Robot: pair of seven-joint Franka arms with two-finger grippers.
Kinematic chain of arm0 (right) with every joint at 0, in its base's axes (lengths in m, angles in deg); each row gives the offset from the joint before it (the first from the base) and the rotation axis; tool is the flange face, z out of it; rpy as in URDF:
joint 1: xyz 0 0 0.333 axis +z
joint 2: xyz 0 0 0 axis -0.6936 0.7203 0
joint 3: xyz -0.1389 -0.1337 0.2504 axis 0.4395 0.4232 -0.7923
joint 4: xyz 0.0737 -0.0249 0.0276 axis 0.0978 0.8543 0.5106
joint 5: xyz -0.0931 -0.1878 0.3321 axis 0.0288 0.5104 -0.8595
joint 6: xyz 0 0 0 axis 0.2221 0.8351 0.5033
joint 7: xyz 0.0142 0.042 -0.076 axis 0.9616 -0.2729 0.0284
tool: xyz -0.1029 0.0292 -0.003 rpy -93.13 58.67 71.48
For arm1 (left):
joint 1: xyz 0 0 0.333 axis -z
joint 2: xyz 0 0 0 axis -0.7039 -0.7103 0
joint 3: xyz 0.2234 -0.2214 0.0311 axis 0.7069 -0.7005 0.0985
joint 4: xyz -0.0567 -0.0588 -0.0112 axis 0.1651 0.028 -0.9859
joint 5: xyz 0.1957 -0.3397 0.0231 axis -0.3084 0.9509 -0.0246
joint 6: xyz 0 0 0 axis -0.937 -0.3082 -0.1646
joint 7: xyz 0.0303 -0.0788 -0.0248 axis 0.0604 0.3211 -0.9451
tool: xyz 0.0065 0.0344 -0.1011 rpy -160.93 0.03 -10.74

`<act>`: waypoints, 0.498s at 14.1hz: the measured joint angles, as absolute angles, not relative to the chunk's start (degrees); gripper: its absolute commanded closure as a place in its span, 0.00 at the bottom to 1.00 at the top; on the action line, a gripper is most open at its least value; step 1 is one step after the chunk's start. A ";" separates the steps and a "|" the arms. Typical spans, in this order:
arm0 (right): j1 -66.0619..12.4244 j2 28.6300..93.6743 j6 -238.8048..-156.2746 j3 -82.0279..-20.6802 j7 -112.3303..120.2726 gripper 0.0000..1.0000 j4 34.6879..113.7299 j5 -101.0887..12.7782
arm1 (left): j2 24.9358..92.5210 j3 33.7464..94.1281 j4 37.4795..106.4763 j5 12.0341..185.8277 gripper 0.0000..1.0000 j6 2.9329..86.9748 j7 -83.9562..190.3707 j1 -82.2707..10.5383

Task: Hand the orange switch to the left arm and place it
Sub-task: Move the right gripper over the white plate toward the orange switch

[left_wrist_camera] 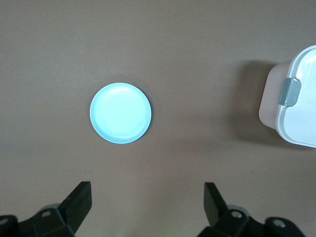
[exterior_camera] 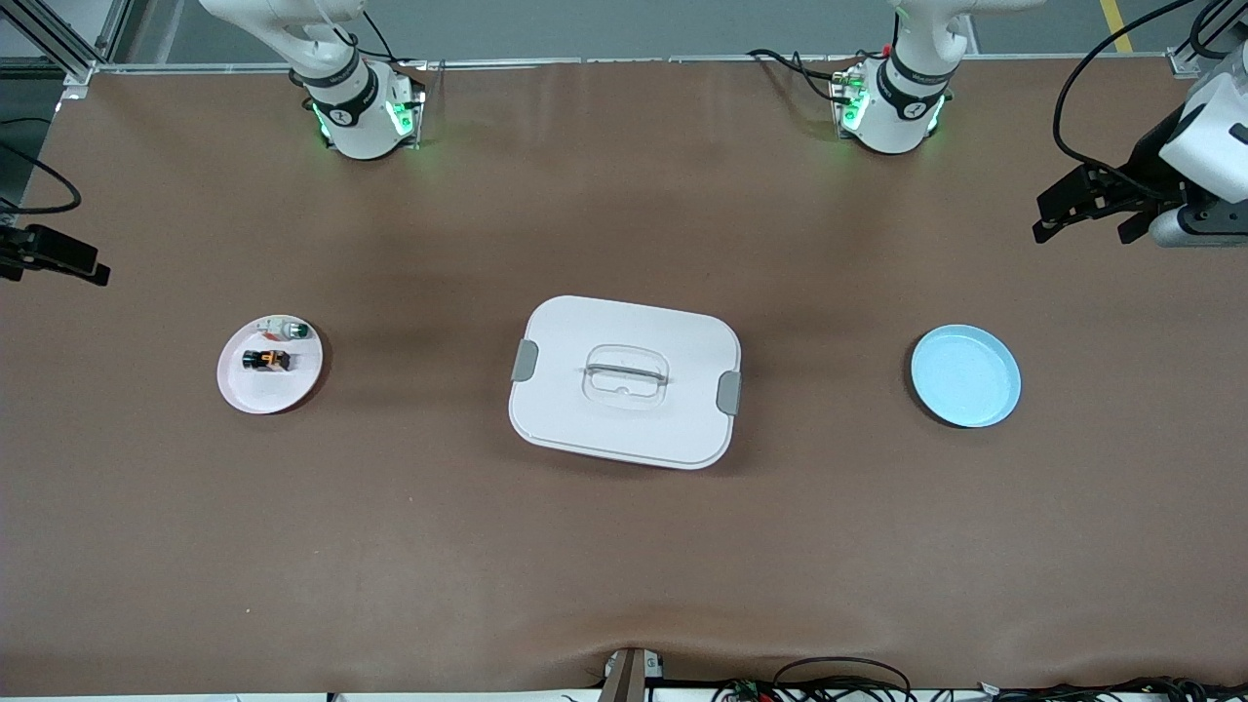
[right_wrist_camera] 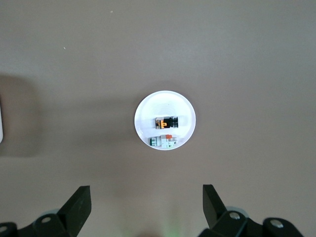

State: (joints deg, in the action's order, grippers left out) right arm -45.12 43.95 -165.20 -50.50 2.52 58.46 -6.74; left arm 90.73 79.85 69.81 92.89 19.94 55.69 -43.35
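Note:
The orange switch [exterior_camera: 266,360] lies on a small pink plate [exterior_camera: 244,390] toward the right arm's end of the table, also in the right wrist view [right_wrist_camera: 167,122]. The white box [exterior_camera: 624,380] stands mid-table; its clipped end shows in the left wrist view [left_wrist_camera: 296,98]. My right gripper [exterior_camera: 58,261] hangs open and empty high over the table's edge at that end, apart from the plate [right_wrist_camera: 148,106]; it shows in its wrist view [right_wrist_camera: 147,200]. My left gripper [exterior_camera: 1087,229] is open and empty over the left arm's end [left_wrist_camera: 148,197].
A tiny white-and-green component [exterior_camera: 292,331] lies on the pink plate beside the switch, also in the right wrist view [right_wrist_camera: 164,141]. An empty blue plate [exterior_camera: 965,375] sits toward the left arm's end [left_wrist_camera: 121,113]. Cables lie along the table's front edge [exterior_camera: 838,682].

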 measured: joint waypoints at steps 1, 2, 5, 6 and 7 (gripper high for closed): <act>-45.13 44.32 -165.17 -50.49 2.52 0.00 58.74 -6.74 | 90.73 79.86 69.80 92.89 0.00 19.94 55.69 -43.36; -45.15 44.73 -165.25 -50.48 2.52 0.00 59.19 -6.74 | 90.72 79.87 69.80 92.89 0.00 19.94 55.69 -43.38; -45.23 46.48 -169.26 -50.41 2.52 0.00 62.25 -6.74 | 90.68 80.05 69.80 92.89 0.00 19.94 55.69 -43.40; -45.24 47.08 -171.44 -50.40 2.51 0.00 64.11 -6.74 | 90.65 80.09 69.80 92.89 0.00 19.94 55.69 -43.40; -45.26 47.59 -173.58 -50.36 2.51 0.00 66.21 -6.74 | 90.63 80.11 69.80 92.89 0.00 19.94 55.69 -43.40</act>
State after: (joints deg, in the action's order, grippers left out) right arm -45.26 47.59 -173.58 -50.36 2.51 66.21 -6.74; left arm 90.63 80.11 69.80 92.89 19.94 55.69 -43.40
